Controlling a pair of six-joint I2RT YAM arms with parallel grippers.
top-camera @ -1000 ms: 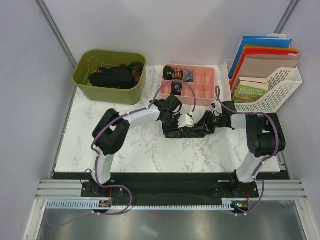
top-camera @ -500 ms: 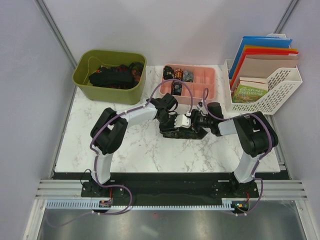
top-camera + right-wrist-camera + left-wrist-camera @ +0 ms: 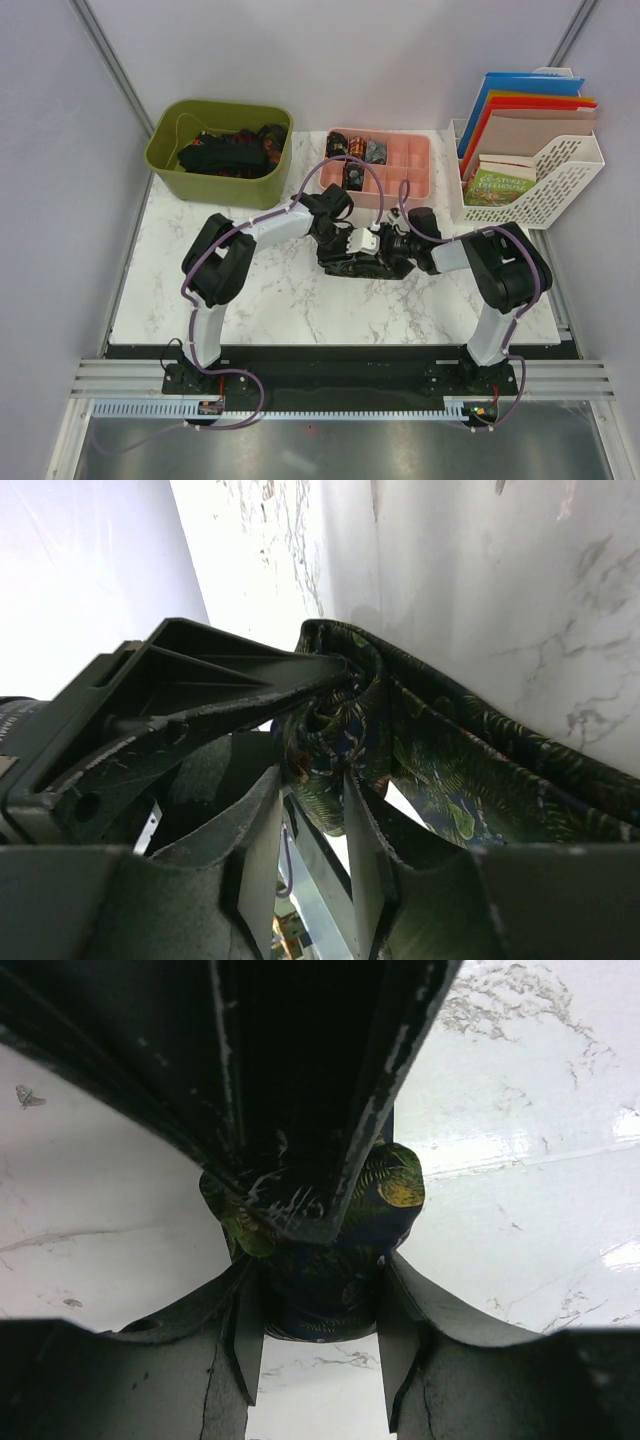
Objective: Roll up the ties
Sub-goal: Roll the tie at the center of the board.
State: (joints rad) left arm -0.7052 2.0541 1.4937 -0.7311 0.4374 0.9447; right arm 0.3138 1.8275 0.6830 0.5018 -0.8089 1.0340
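One tie (image 3: 366, 264), dark with a green leaf pattern, lies bunched on the marble between my two grippers. My left gripper (image 3: 356, 250) is shut on its rolled end; in the left wrist view the roll (image 3: 335, 1305) sits squeezed between the left gripper's (image 3: 318, 1282) fingers. My right gripper (image 3: 390, 248) faces it from the right, shut on the roll's core. In the right wrist view the right gripper (image 3: 312, 780) pinches the coil, and the loose tail (image 3: 460, 780) trails right over the table. The right gripper's fingers (image 3: 300, 1110) point mostly sideways at the roll.
A pink compartment tray (image 3: 408, 172) behind the grippers holds a few rolled ties (image 3: 358, 150). A green bin (image 3: 165, 152) at back left holds several loose ties. A white file rack (image 3: 560, 175) with folders and books stands at back right.
My right gripper has moved left toward the left gripper. The stretch of tie between them has shortened and gathered into the roll. The left gripper has shifted slightly left.
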